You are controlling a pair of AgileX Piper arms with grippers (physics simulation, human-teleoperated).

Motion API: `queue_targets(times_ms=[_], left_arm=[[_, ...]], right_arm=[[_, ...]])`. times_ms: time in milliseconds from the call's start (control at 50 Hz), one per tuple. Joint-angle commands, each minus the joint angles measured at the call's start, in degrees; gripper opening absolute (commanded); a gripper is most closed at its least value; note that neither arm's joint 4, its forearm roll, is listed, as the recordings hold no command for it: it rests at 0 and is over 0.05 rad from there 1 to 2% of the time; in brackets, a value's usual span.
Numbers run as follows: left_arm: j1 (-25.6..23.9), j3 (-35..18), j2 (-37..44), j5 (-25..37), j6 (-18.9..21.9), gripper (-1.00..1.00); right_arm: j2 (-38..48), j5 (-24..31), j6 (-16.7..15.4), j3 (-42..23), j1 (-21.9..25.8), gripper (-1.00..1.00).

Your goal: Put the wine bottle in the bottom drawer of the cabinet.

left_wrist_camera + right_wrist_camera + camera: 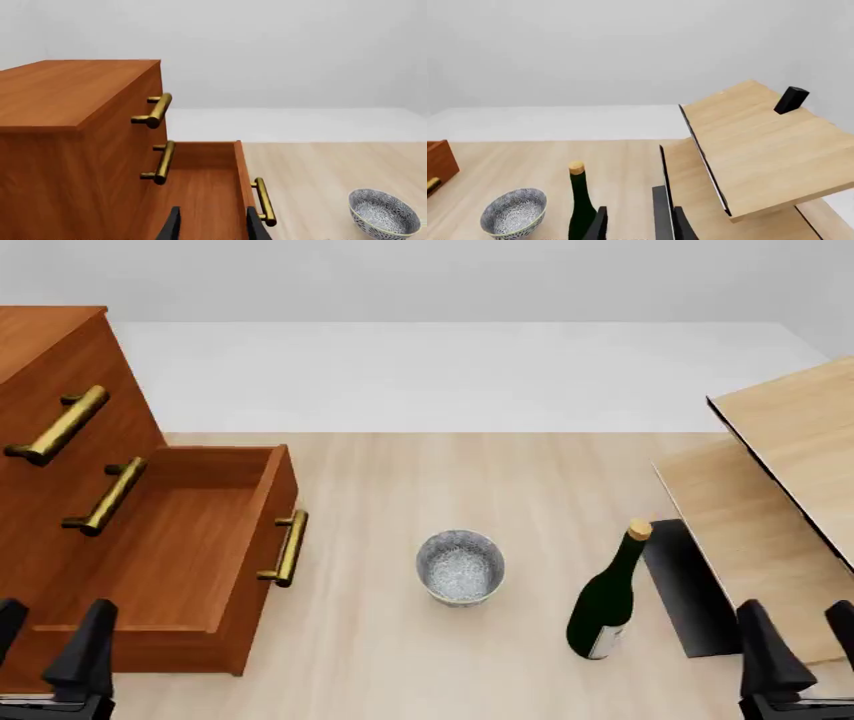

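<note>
The wine bottle [610,597] stands upright on the table right of centre, dark green with a tan top; it also shows in the right wrist view as the bottle [581,206]. My right gripper [805,642] hangs open to the bottle's right, apart from it, fingers empty [640,227]. The cabinet [38,345] stands at the far left. Its bottom drawer [174,550] is pulled out and holds nothing, brass handle [284,548] facing the table's middle. My left gripper [47,645] is open near the drawer's near end, looking along the drawer [207,195] with nothing between its fingers [213,226].
A speckled grey bowl [461,567] sits between drawer and bottle. A pale wood shelf unit [787,480] with a dark panel [687,590] fills the right side. A small black block [791,100] rests on its top board. Two upper drawers stay shut.
</note>
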Motion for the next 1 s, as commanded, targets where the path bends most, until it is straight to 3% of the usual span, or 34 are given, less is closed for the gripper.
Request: queue_targets(times_ms=[20, 40, 60, 80, 100, 180, 200, 260, 300, 360, 540, 600, 660, 700, 760, 860, 900, 1000], left_arm=[[0.5, -0.4, 0.1, 1.5, -0.4, 1.00], [0.3, -0.4, 0.3, 1.9, -0.3, 1.00], [1.5, -0.6, 3.0, 1.3, -3.3, 1.00], [0.8, -2.1, 0.7, 3.5, 0.8, 1.00], [0.1, -2.6, 0.1, 3.9, 2.0, 1.00], [0.3, -7.8, 2.0, 7.3, 0.3, 1.00], [-1.3, -8.7, 1.8, 8.3, 4.0, 1.00], [1.0, -13.7, 3.8, 10.8, 0.7, 1.00], [1.8, -15.9, 3.9, 12.1, 1.7, 1.00], [1.7, -20.9, 7.4, 14.8, 0.0, 1.00], [-0.5, -32.4, 17.6, 19.9, 0.4, 1.00], [-1.5, -36.1, 22.1, 21.4, 4.3, 1.00], [-2.8, -39.6, 25.8, 24.0, 4.5, 1.00], [-0.7, -43.1, 28.1, 25.6, 2.5, 1.00], [-1.4, -45.7, 33.3, 28.7, 5.5, 1.00], [-0.9, -51.9, 38.8, 33.2, 6.1, 1.00], [-1.6, -54.6, 40.1, 35.0, 3.4, 1.00], [-5.1, -58.7, 45.0, 39.6, 3.8, 1.00]], right_arm=[[0.0, 0.8, -0.7, -0.2, 0.4, 1.00], [-0.1, 0.8, -0.6, -0.3, 0.4, 1.00], [-0.2, 0.9, -0.6, -0.3, 0.3, 1.00], [-0.2, 1.0, -0.7, -0.4, 0.4, 1.00], [-0.2, 1.0, -0.8, -0.4, 0.5, 1.00], [-0.3, 1.2, -0.9, -0.4, 0.3, 1.00], [-0.3, 1.2, -0.9, -0.4, 0.3, 1.00], [-0.3, 1.2, -0.9, -0.4, 0.4, 1.00], [-0.3, 1.2, -0.8, -0.4, 0.4, 1.00], [-0.4, 1.3, -0.7, -0.5, 0.4, 1.00], [-0.4, 1.4, -0.5, -0.6, 0.5, 1.00], [-0.4, 1.4, -0.4, -0.6, 0.4, 1.00], [-0.4, 1.4, -0.4, -0.6, 0.4, 1.00], [-0.4, 1.5, -0.4, -0.6, 0.5, 1.00], [-0.4, 1.5, -0.4, -0.6, 0.6, 1.00], [-0.4, 1.6, -0.4, -0.6, 0.6, 1.00], [-0.4, 1.6, -0.4, -0.5, 0.6, 1.00], [-0.4, 1.7, -0.5, -0.5, 0.6, 1.00]])
